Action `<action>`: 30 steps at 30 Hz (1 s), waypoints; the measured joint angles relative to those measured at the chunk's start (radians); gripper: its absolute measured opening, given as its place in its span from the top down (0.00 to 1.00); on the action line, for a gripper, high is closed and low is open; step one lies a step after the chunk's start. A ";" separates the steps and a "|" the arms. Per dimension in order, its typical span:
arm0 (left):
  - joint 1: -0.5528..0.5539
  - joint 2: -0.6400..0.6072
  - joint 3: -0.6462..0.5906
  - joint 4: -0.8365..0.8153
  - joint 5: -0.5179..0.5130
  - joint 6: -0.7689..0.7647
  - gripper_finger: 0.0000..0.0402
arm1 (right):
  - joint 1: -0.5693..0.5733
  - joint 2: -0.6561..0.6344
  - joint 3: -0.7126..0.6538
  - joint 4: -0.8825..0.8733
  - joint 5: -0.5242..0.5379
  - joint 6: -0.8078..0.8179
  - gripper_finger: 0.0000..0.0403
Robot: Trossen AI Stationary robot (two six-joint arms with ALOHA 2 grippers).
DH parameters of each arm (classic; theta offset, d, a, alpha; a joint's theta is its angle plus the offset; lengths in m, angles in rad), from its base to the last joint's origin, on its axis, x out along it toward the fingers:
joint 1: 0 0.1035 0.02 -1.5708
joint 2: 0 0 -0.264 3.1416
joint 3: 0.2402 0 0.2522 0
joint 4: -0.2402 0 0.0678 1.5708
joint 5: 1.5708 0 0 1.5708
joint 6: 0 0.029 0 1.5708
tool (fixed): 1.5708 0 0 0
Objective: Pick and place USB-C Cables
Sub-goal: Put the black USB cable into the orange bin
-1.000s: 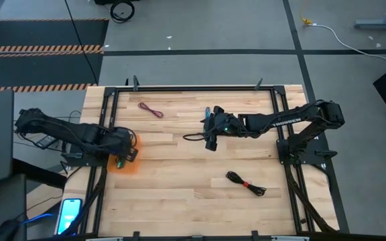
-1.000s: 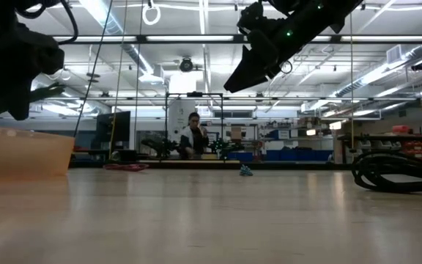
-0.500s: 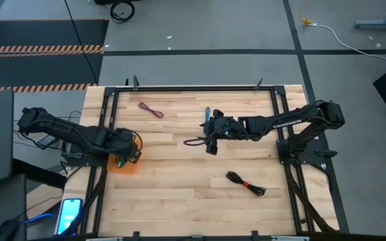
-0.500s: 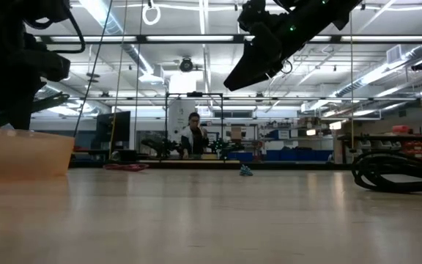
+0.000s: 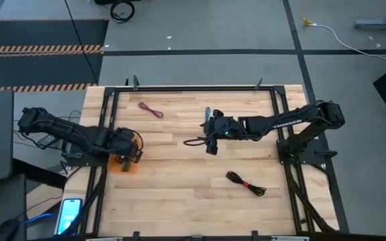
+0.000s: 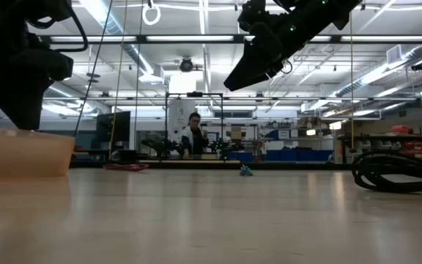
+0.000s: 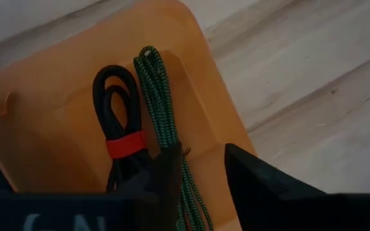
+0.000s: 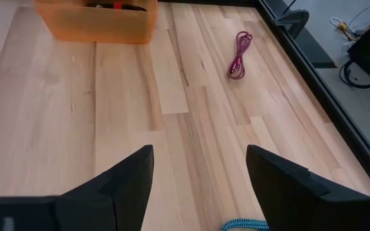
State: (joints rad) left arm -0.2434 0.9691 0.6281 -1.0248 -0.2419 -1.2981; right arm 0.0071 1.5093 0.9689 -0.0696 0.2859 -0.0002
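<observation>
The orange bin [image 7: 56, 109] holds a black coil with a red tie [image 7: 111, 102] and the green cable [image 7: 156, 96], lying side by side on its floor. My left gripper [image 7: 201, 151] hangs open over them at the table's left edge [image 5: 129, 155]. My right gripper [image 8: 199, 154] is open and raised above the table's middle [image 5: 210, 144]. The teal cable [image 5: 206, 115] lies just behind it on the far side. The maroon cable [image 5: 151, 109] lies near the far edge. A second black coil with a red tie [image 5: 245, 182] lies toward the near right. My left gripper stands open over the green cable's near end [image 7: 188, 186], coming from above. One finger [image 7: 166, 170] overlaps the cable in the wrist view, and I cannot tell whether it touches.
A black frame [image 5: 193, 88] borders the wooden table. The low view shows the bin [image 6: 20, 154] at the left and the black coil [image 6: 398, 172] at the right. A person stands far back in the room [image 6: 193, 139]. Bare wood stretches between the bin and the right gripper.
My left gripper has sunk a little lower over the orange bin and shifted slightly toward the table's right. My right gripper has drifted a little toward the near edge, uncovering more of the teal cable.
</observation>
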 joint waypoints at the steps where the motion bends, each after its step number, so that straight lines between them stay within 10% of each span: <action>1: 0.000 0.000 0.000 0.000 0.007 0.000 0.68 | 0.000 0.000 0.000 0.000 0.000 0.000 0.37; 8: 0.000 -0.001 0.010 0.007 -0.016 0.050 0.69 | -0.001 0.000 0.000 0.000 0.000 -0.003 0.37; 19: 0.000 -0.002 0.137 0.086 -0.348 0.498 0.69 | 0.002 -0.009 0.000 -0.005 0.008 0.005 0.37; 30: -0.061 -0.001 0.083 0.993 -0.408 1.132 0.69 | -0.009 -0.108 0.000 -0.113 -0.024 0.168 0.37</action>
State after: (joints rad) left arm -0.3040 0.9680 0.7112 -0.0315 -0.6495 -0.1665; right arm -0.0018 1.4014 0.9691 -0.1822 0.2623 0.1681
